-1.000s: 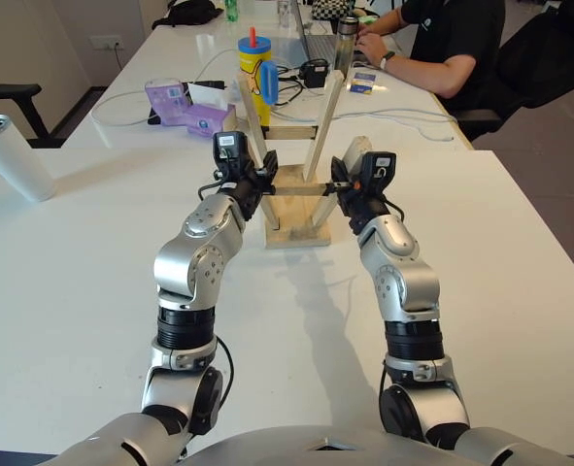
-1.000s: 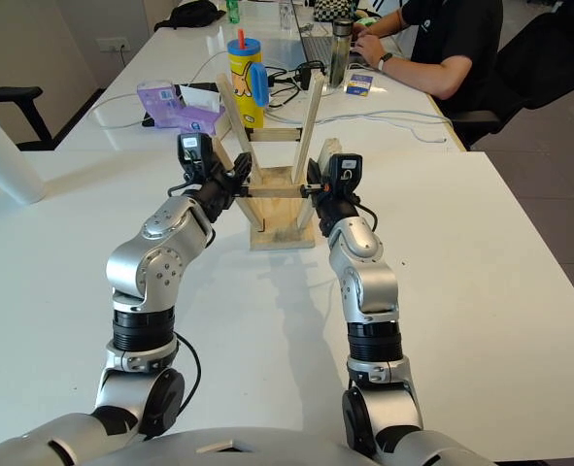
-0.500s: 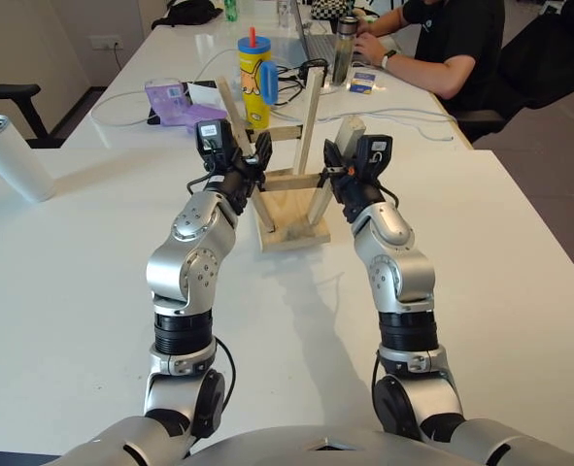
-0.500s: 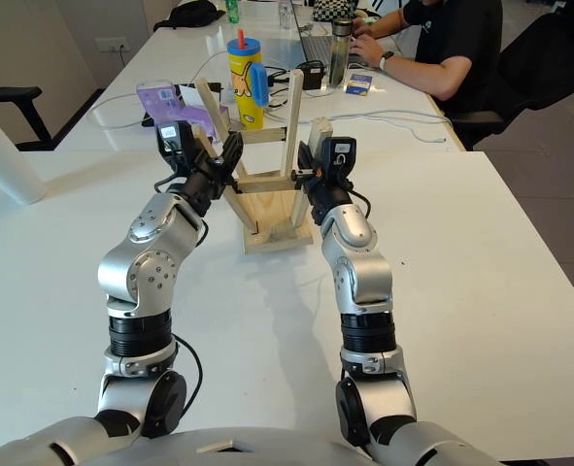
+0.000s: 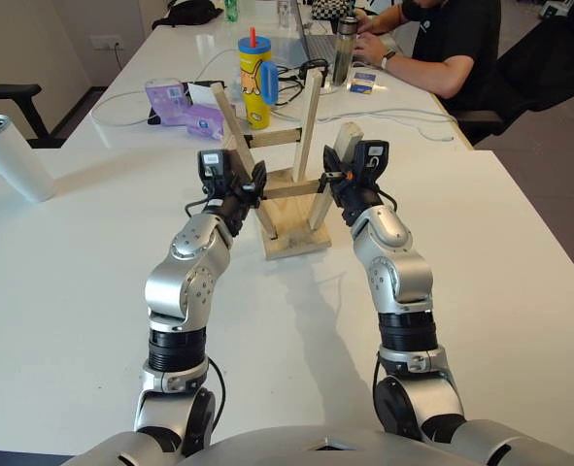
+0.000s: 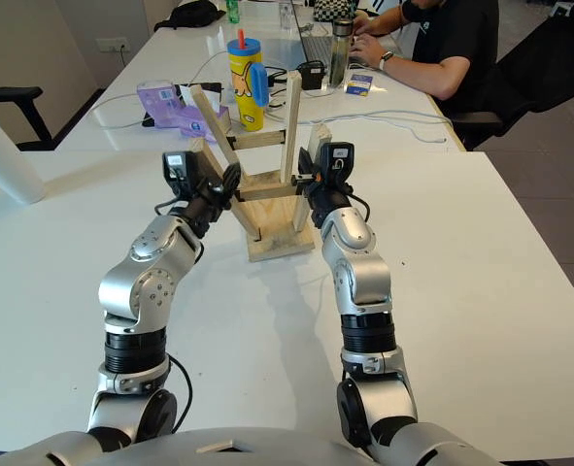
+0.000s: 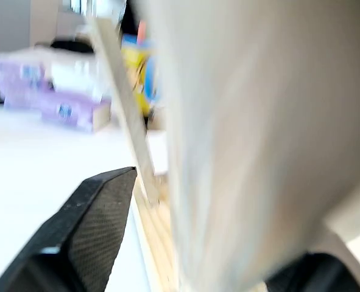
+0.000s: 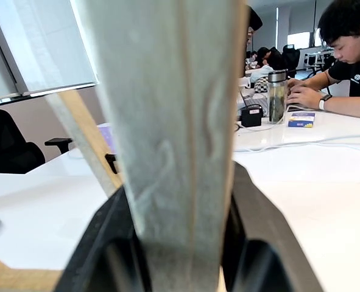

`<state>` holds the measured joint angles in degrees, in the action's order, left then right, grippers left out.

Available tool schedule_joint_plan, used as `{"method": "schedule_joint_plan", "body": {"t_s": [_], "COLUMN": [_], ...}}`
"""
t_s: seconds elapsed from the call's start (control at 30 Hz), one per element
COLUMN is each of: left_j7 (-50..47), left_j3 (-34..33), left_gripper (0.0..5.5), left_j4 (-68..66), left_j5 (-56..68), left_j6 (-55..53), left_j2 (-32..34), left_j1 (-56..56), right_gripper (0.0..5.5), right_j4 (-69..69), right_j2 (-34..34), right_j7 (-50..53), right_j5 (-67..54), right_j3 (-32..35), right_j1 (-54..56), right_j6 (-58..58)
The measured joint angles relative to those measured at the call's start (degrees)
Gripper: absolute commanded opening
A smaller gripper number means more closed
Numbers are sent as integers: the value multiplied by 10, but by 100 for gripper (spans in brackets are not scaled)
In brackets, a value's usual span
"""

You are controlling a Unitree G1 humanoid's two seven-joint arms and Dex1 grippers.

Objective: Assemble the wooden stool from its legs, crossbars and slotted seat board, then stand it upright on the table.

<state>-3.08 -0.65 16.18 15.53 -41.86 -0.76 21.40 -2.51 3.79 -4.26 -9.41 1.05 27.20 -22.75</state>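
Since a second ago the stool (image 5: pixel 291 184) has tipped. Its legs (image 5: pixel 309 107) now lean away to the left, and the seat board (image 5: pixel 298 243) sits skewed on the surface (image 5: pixel 481 291). It is upside down, board at the bottom. The left fingers (image 5: pixel 249 185) look clamped on one leg (image 5: pixel 230 121) low down. The right fingers (image 5: pixel 339 182) are clenched round the leg opposite, level with a crossbar (image 5: pixel 291 190). The step looks like fitting and adjusting the legs, with the stool left upside down. To do that well, work both sides together so the board stays on the surface. Keep both grips firm so no joint pulls apart, and keep the legs clear of the cup (image 5: pixel 255 66) behind.
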Motion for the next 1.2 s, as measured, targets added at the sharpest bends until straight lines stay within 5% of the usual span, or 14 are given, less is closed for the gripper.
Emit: {"method": "schedule_joint_plan", "body": {"t_s": [0.43,0.6,1.2], "left_j7": [27,27,33], "left_j3": [7,11,17], "left_gripper": [297,300,300], "left_j4": [77,80,89], "left_j5": [-16,-29,-61], "left_j6": [10,11,30], "left_j2": [39,49,56], "left_j1": [-9,-9,10], "right_gripper": [112,198,198], "right_j4": [0,-1,-38], "right_j2": [-8,-11,-22], "right_j7": [-7,-10,-9], "right_j5": [3,11,22], "right_j3": [-10,-17,-39], "right_j1": [-2,-4,10], "right_j6": [20,36,36]}}
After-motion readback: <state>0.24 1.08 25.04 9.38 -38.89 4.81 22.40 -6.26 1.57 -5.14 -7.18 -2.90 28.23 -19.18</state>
